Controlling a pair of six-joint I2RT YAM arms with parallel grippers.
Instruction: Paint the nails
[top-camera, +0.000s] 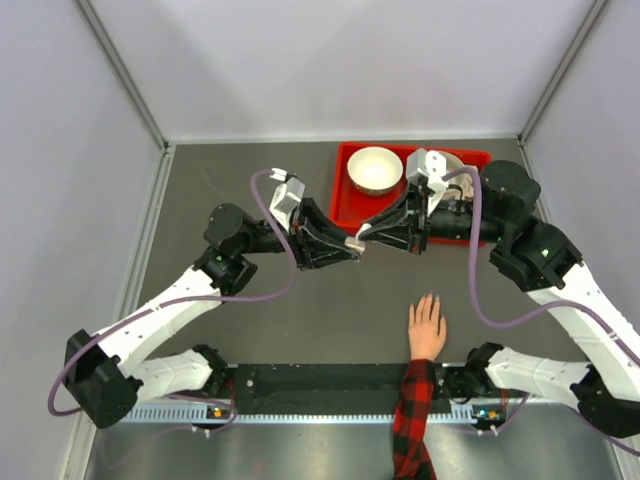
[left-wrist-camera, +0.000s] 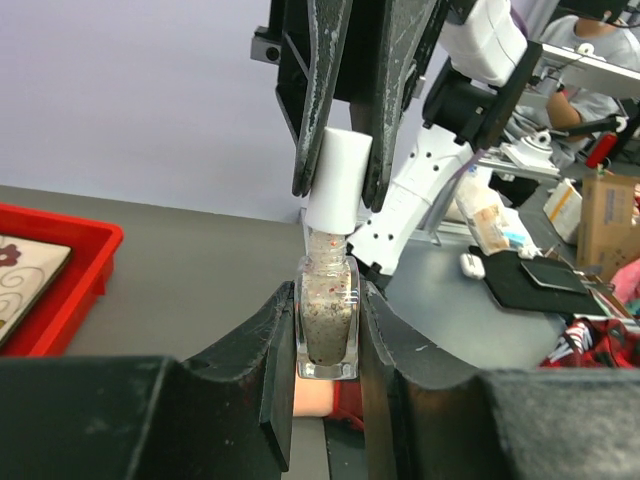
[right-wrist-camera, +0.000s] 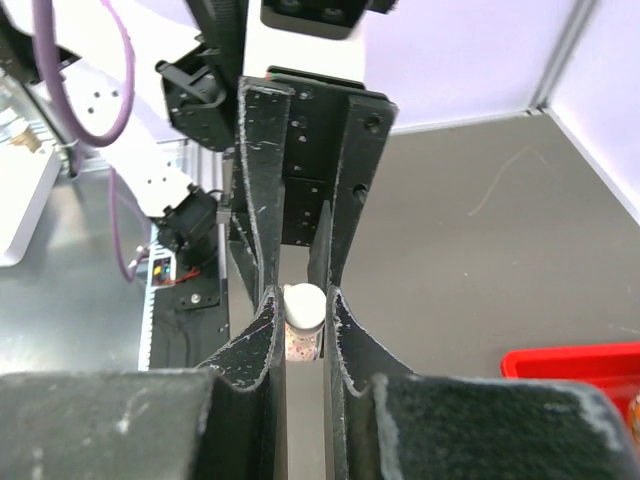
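A dark grey bench (top-camera: 300, 330) is seen from above, with a red tray (top-camera: 343, 212) set on it. Two white-and-black arms are bent inward so that their tips meet just beside the tray's near left corner. A light-skinned hand (top-camera: 427, 328) in a red-and-black plaid sleeve (top-camera: 413, 420) is laid flat, palm down, well apart from the tray on its near side, with the fingers pointed toward it. A cream bowl (top-camera: 375, 170) is held in the tray. The left pincer (left-wrist-camera: 327, 345) is pinched on a small glass bottle (left-wrist-camera: 327, 320) of pale speckled polish. The right pincer (left-wrist-camera: 338, 195) is pressed onto the bottle's white cap (left-wrist-camera: 335, 165), which is raised off its seat, with the neck bare below it. The nails (top-camera: 433, 298), at the fingertips nearest the tray, are too small for any paint to be judged.
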